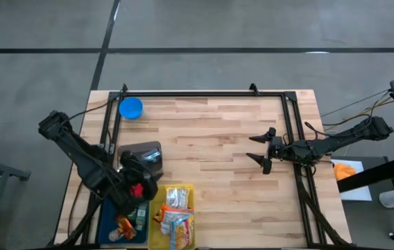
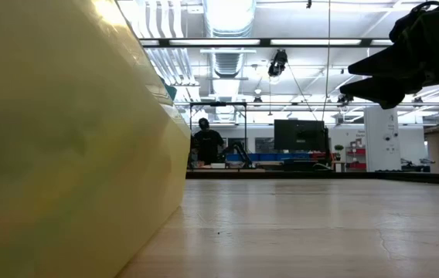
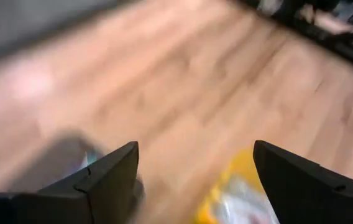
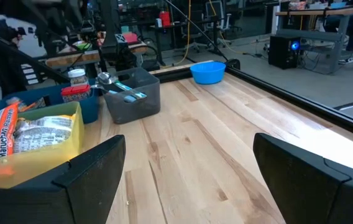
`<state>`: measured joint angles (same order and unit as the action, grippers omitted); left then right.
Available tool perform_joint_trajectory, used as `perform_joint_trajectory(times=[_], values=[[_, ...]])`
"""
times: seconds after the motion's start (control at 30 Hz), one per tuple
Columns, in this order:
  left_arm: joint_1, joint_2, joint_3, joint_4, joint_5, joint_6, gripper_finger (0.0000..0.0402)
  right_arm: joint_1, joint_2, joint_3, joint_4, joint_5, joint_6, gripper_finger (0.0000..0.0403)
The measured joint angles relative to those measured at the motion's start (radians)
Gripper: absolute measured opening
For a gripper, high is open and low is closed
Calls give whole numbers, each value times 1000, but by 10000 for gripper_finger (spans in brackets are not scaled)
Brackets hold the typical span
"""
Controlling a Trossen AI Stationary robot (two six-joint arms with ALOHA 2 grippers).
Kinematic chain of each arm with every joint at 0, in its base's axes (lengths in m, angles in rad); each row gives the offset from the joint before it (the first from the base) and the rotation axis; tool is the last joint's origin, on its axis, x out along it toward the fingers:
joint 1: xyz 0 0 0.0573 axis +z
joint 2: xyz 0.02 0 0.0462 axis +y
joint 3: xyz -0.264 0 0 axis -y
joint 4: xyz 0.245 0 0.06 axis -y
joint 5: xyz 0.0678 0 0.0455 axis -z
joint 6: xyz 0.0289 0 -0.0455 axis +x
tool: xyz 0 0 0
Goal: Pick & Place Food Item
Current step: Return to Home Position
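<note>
The left gripper (image 3: 195,148) hangs with its 2 fingers spread and empty above the cluster of 3 bins at the table's left front. The right gripper (image 1: 254,147), also spread and empty, sits over bare wood at the right. The seasoning bottle (image 4: 75,85), pale-capped, stands upright in the blue bin (image 4: 91,107), between the gray bin (image 4: 134,101) of spoons (image 4: 127,91) and the yellow bin (image 4: 40,157) of snack packets (image 4: 33,127). Their print is too small to read.
</note>
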<state>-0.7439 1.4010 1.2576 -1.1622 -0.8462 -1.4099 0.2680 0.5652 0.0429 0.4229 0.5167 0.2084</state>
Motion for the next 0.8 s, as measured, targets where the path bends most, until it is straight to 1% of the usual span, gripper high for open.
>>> perform_joint_trajectory(times=[0.07, 0.13, 0.2, 0.3, 0.37, 0.43, 0.53, 0.7, 0.8], values=[[18, -7, 0, 43, -85, 123, 321, 0, 0, 0, 0, 0, 0, 351], [42, -9, -1, 92, -137, 236, 321, 0, 0, 0, 0, 0, 0, 351], [75, -10, -2, 160, -156, 351, 321, 0, 0, 0, 0, 0, 0, 351], [137, -10, -5, 303, -138, 545, 321, 0, 0, 0, 0, 0, 0, 351], [180, -10, -14, 416, -88, 697, 321, 0, 0, 0, 0, 0, 0, 351], [224, -10, -28, 524, -9, 850, 321, 0, 0, 0, 0, 0, 0, 351], [286, -10, -59, 674, 104, 1021, 321, 0, 0, 0, 0, 0, 0, 351], [398, -10, -142, 921, 297, 1210, 321, 0, 0, 0, 0, 0, 0, 351], [478, -10, -205, 1084, 458, 1292, 321, 0, 0, 0, 0, 0, 0, 351]])
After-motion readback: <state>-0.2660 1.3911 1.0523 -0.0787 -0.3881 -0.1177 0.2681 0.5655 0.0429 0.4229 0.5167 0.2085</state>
